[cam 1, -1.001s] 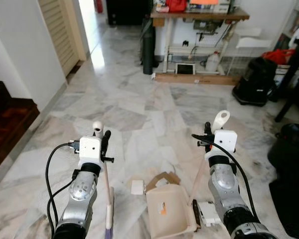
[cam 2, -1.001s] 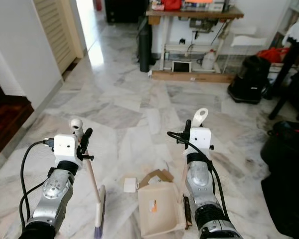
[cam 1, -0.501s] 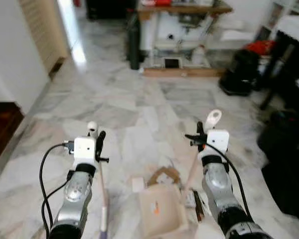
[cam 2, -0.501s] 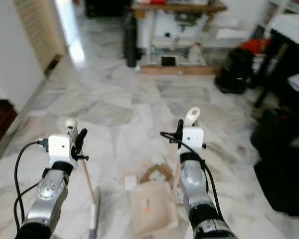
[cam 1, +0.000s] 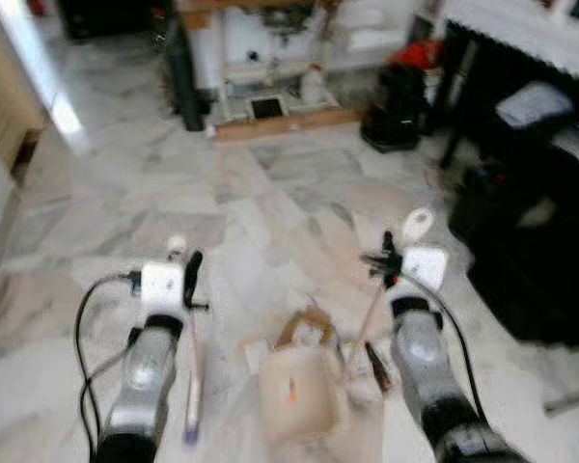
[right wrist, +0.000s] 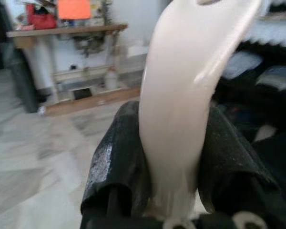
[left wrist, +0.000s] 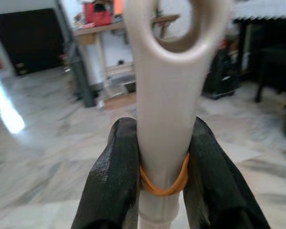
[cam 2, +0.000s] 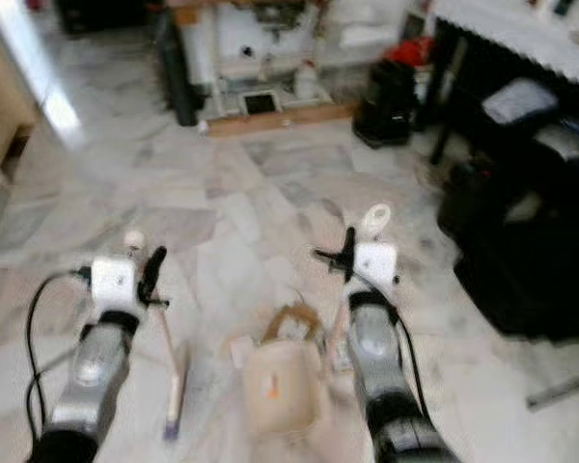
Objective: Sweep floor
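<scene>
Your left end effector (left wrist: 164,191) is clamped on the broom handle (left wrist: 167,95), brush end down on the marble floor (cam 1: 270,193) beside the dustpan (cam 1: 294,391); your right end effector (right wrist: 174,191) grips the dustpan handle (right wrist: 181,95), pan resting between both arms with cardboard scraps (cam 1: 304,328) touching its far edge

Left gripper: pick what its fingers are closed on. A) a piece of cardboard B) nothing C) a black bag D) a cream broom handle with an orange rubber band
D: in the left wrist view the two black fingers press both sides of the cream broom handle, with the orange rubber band wrapped around the handle between them.
</scene>
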You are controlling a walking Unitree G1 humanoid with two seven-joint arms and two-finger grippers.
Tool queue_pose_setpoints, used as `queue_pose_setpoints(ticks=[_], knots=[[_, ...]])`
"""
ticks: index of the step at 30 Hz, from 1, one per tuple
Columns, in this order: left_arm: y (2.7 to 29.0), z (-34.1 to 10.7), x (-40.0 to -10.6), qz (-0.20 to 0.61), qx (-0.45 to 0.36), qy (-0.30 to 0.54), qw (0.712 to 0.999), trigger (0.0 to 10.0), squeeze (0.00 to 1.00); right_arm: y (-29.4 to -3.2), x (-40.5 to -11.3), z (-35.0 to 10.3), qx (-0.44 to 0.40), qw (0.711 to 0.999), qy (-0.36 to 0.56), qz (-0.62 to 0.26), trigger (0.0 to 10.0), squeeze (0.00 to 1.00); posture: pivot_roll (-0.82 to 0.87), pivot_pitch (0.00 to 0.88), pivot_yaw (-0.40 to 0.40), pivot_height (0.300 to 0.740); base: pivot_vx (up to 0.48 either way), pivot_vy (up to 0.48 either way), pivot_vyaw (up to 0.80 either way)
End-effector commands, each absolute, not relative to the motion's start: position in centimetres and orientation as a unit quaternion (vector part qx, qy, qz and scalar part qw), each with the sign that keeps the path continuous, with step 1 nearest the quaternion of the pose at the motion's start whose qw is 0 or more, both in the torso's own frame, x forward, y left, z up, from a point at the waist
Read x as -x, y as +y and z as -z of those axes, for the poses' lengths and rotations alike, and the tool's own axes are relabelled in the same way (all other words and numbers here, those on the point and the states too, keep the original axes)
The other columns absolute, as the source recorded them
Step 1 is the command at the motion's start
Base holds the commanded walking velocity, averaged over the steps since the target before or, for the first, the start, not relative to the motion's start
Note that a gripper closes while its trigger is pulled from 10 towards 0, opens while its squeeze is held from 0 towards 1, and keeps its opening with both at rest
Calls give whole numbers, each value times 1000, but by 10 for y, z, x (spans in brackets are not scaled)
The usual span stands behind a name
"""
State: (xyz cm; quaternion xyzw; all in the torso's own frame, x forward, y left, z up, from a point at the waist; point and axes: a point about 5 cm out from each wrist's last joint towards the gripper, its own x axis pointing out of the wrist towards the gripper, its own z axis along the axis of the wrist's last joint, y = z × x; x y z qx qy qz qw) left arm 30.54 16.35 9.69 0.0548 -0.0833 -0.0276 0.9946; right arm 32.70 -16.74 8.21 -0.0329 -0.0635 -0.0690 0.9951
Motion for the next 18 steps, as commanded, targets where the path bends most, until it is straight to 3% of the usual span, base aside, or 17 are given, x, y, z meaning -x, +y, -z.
queue_pose_setpoints(ticks=[1,7,14,18], knots=[[166,-103,-307,26,-53,-96,994,10000,0,-162,-332,-94,39,993,-91,60,10000,0,120,0,28,740,0,315,0],[166,-103,-308,26,-53,-96,994,10000,0,-162,-332,-93,36,994,-87,61,10000,0,123,0,27,740,0,317,0],[166,-103,-308,25,-53,-96,994,10000,0,-163,-332,-93,38,994,-88,60,10000,0,122,0,26,740,0,324,-706],[166,-104,-308,26,-51,-97,994,10000,0,-162,-332,-94,40,993,-91,59,10000,0,122,0,25,740,0,324,-228]])
